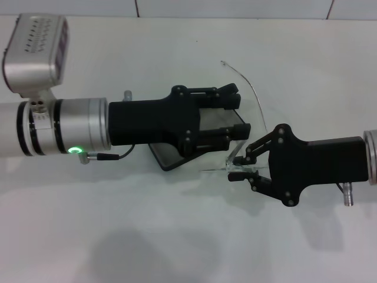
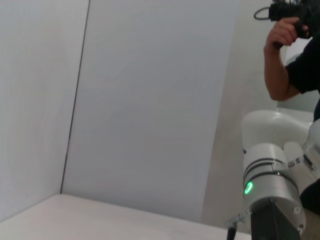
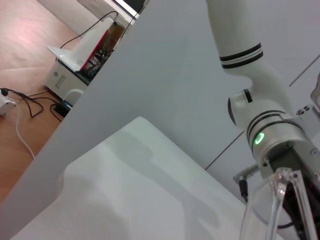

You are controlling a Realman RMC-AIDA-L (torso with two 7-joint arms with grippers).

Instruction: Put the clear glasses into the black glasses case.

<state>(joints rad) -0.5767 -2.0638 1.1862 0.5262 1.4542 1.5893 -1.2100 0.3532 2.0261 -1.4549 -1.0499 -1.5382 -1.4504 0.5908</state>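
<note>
In the head view, the left arm reaches in from the left edge of the frame, its silver wrist lit by a small green ring light. The left gripper sits at frame centre with its fingers spread wide, one finger pair above and one below, straddling the black glasses case. Only parts of the case show: a dark corner below the gripper body and a strip between the fingers; whether the lid is up cannot be told.

Right of centre, the clear glasses stand over the case's right end. One thin arm curves up toward the upper middle of the frame, and the transparent lens drops to just beside the left gripper's lower fingers.

Farther right, the right gripper enters from the right edge, its fingers pinching the lower end of the glasses. All rests over a white table.

In the right wrist view, a clear edge of the glasses shows at lower right, before the left arm.
</note>
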